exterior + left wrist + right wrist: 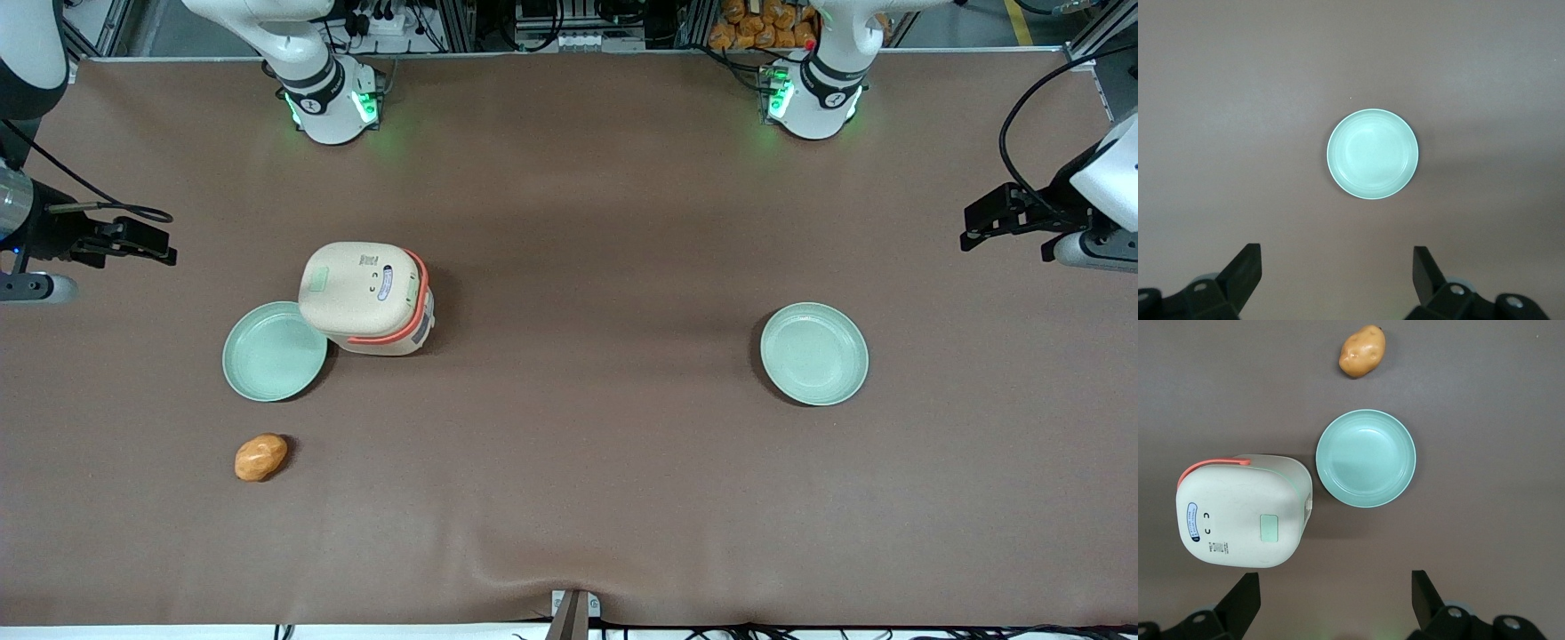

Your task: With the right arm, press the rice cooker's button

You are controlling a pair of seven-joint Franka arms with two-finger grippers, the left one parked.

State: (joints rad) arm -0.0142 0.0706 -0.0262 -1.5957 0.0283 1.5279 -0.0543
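Note:
The cream rice cooker (366, 298) with a coral-orange band stands on the brown table, lid closed; it also shows in the right wrist view (1241, 510). Its button (317, 281) is on the white-blue oval panel on the lid, on the side away from the nearby green plate; it also shows in the right wrist view (1269, 528). The white-blue oval panel sits near the lid's edge, by the coral-orange band. My right arm's gripper (164, 249) hangs open and empty above the table, off toward the working arm's end from the cooker, touching nothing. In the right wrist view the gripper (1336, 583) has its jaws wide apart over bare table.
A pale green plate (274, 351) lies against the cooker, nearer the front camera; it also shows in the right wrist view (1366, 458). A potato (260, 457) lies nearer the camera still, also in the wrist view (1363, 351). A second green plate (813, 353) lies toward the parked arm's end.

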